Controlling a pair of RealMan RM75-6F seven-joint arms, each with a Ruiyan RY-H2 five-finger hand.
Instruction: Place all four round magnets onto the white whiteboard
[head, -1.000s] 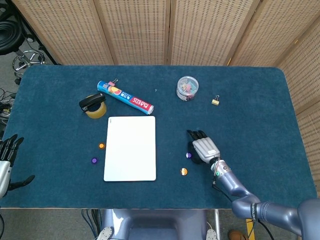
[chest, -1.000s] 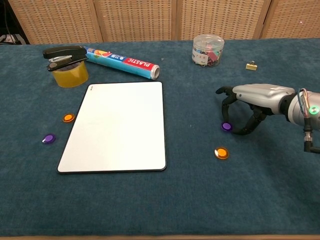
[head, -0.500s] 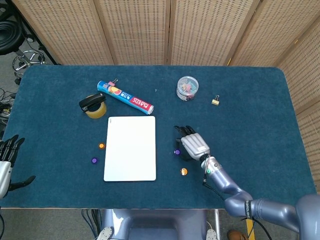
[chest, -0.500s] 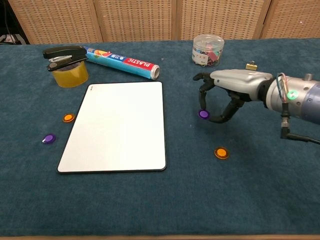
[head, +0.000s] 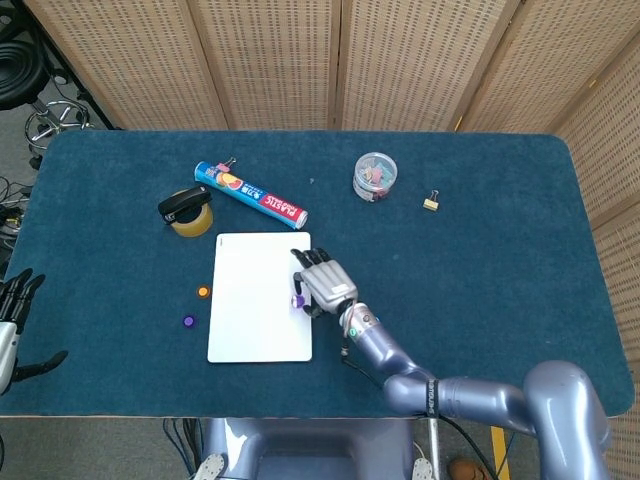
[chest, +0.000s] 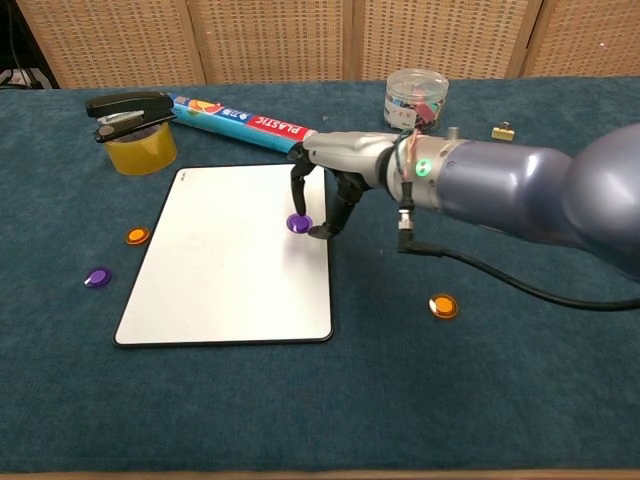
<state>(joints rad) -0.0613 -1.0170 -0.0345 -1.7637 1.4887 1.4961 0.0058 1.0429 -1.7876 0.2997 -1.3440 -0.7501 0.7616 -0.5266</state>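
Since half a second ago my right hand (chest: 325, 185) has swung well to the left, from the bare cloth beside the whiteboard (chest: 225, 270) to a spot over the board's right edge, and the purple magnet (chest: 297, 223) has come along with it. In the chest view that magnet sits pinched at the fingertips (chest: 296, 208), low over the white surface near the board's right border; I cannot tell whether it touches the board. From the head view the same hand (head: 322, 285) covers the board's right edge (head: 255, 300), with the magnet (head: 297, 299) showing just at its left side.

One orange magnet (chest: 442, 305) lies on the blue table cover (chest: 480, 400) to the right of the board, well apart from the hand. Off the board's left side lie another orange magnet (chest: 136, 236) and a second purple magnet (chest: 97, 278), both on the cloth and near each other.

My left hand (head: 12, 310) shows only at the left edge of the head view, fingers apart and holding nothing, over the table's left edge.

Behind the board a black stapler (chest: 130, 107) rests on a roll of yellow tape (chest: 140, 152), with a tube of plastic wrap (chest: 245, 122) just beside them. Farther right stand a clear jar of clips (chest: 416, 100) and a small binder clip (chest: 502, 131).
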